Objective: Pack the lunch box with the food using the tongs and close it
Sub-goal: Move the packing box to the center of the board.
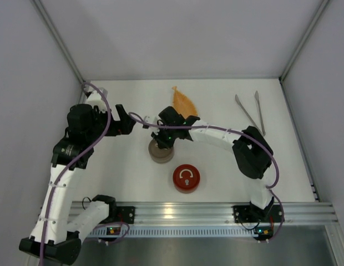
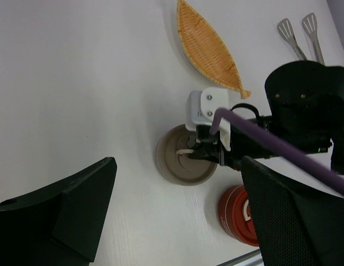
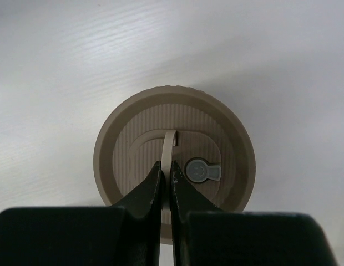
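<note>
though overhead hides it, claw (image 3: 167, 165) pinches strap (image 3: 170, 143)

Near rim of lunch box (image 3: 133, 122) hidden behind right gripper (image 3: 165, 169) jaws. Joined end of tongs (image 2: 285, 27) hidden behind right arm (image 2: 305, 100), left wrist view.

Lunch box (image 1: 160, 156): middle of the tabletop (image 1: 133, 94).
Round tin (image 1: 186, 178): just in front of it, a bit right.
Dish (image 1: 183, 102): behind it.
Tongs (image 1: 248, 112): back right, well apart.
Right tool (image 3: 166, 169): over the lunch box, pinching its lid strap (image 3: 169, 145).
Left tool (image 1: 126, 121): to its left, not touching.
</note>
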Motion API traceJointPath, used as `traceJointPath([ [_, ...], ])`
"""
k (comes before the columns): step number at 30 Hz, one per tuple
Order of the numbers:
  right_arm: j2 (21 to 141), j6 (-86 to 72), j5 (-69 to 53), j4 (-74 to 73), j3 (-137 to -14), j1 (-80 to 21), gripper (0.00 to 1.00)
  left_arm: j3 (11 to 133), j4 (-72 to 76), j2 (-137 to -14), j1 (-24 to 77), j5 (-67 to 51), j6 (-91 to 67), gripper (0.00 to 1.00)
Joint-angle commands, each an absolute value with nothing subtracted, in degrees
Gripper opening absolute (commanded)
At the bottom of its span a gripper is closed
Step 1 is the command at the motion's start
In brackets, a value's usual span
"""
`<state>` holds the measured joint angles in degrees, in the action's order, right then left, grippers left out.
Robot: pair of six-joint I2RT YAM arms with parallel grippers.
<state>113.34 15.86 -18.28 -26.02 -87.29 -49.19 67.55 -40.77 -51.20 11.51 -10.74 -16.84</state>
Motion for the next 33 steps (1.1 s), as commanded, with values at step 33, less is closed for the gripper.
traceJointPath([
  [33,104.1,16.3,-12.1,-22.9,-64.7,-67.1,0.21,72.3,-36.7,-59.8,1.8,-17.0,-17.8,0.98],
])
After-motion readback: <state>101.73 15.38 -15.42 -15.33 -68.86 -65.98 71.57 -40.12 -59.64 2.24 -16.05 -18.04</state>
